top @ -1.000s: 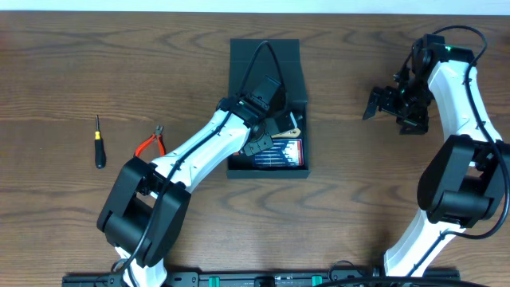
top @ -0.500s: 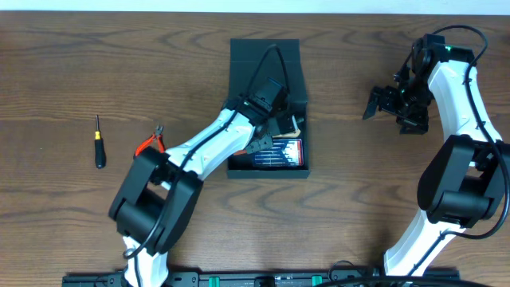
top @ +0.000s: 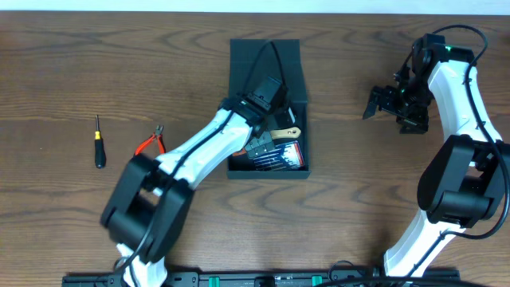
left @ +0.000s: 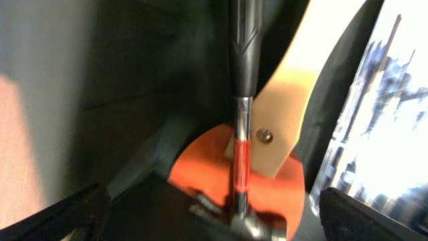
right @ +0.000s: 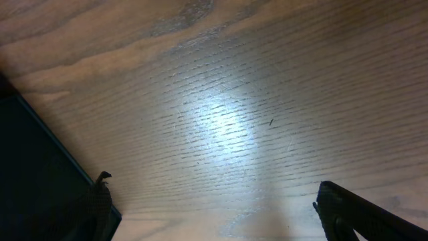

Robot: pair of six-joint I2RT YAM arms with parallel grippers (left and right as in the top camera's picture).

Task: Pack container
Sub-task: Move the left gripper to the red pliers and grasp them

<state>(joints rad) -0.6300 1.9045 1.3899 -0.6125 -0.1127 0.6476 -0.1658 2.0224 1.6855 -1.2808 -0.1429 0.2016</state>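
Observation:
The dark teal container (top: 267,174) stands open mid-table, its flap lid (top: 265,60) folded back. Inside lie a wooden-handled tool (top: 285,133) and a red-backed pack of small tools (top: 283,156). My left gripper (top: 261,143) is down inside the box, open, with nothing between its fingers. In the left wrist view the left gripper (left: 214,224) hangs over a tool with a black grip and red shaft (left: 241,144), the wooden handle (left: 287,107) and an orange part (left: 200,157). My right gripper (top: 390,104) is open over bare table to the right of the box.
A black screwdriver with a yellow band (top: 99,143) and red-handled pliers (top: 151,142) lie on the table left of the container. The right wrist view shows wood grain and a corner of the container (right: 33,174) at its left.
My left gripper has opened inside the container and let go of the tool with the black grip, which now lies in the box. The right arm has not moved.

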